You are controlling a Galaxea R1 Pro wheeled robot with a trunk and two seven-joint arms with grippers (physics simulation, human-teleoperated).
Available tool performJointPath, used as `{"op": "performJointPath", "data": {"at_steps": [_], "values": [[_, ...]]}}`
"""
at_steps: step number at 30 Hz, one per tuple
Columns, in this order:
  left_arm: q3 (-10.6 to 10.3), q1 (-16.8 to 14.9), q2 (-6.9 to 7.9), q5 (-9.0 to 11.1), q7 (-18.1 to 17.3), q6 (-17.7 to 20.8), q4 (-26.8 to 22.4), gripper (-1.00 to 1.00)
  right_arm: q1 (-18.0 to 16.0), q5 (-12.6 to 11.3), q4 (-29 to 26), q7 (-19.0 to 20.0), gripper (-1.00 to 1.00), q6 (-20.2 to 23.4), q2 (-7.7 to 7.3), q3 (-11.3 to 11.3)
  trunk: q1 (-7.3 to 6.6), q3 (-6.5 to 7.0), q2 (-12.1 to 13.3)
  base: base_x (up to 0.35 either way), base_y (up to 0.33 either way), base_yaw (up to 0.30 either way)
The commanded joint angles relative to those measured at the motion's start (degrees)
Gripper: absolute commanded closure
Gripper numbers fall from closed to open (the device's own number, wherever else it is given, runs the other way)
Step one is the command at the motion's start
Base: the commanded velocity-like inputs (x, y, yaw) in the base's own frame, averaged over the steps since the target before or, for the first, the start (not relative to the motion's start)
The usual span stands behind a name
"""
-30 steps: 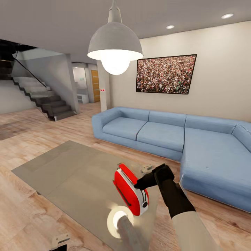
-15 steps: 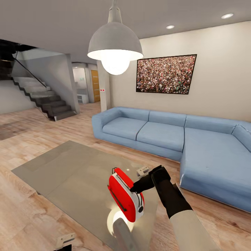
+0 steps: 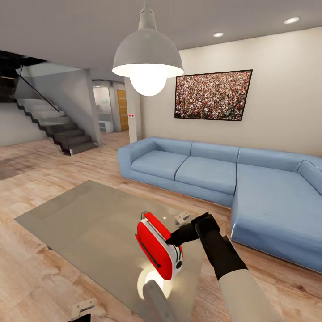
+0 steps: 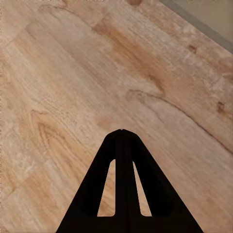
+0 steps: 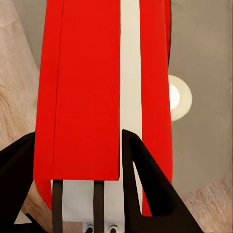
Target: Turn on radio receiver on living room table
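right arm: extended forward, white forearm, black wrist | right gripper (image 3: pixel 172 241): fingers (image 5: pixel 145 194) spread on either side of the radio receiver (image 3: pixel 157 251), clamped on it, lifted | left gripper (image 4: pixel 122 132): fingertips pressed together, nothing between, pointing at floor

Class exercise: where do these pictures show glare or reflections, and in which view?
Head view: the lit pendant lamp mirrors as a bright disc on the glossy table, below the radio receiver. Right wrist view: that same glow on the table beside the radio receiver.
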Motion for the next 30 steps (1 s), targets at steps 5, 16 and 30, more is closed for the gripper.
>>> {"op": "performJointPath", "data": {"at_steps": [5,16,30], "values": [[0.13,0.00,-0.17,0.60,-0.24,0.02,-0.05,1.00,-0.01,-0.57,0.01,0.02,1.00,-0.32,-0.03,-0.02,0.00,0.00,0.00,0.000,0.000,0.000],[0.16,0.00,-0.11,0.68,-5.44,-0.08,-0.11,1.00,-0.01,-0.57,1.87,0.02,1.00,-0.04,-0.02,0.04,0.88,-0.72,-1.61,0.000,0.000,0.000],[0.16,0.00,0.07,0.59,-5.36,-0.16,-0.13,1.00,0.08,-0.62,3.57,0.02,1.00,-1.00,-0.03,0.04,3.95,-3.23,-7.22,0.000,0.000,0.000]]}}
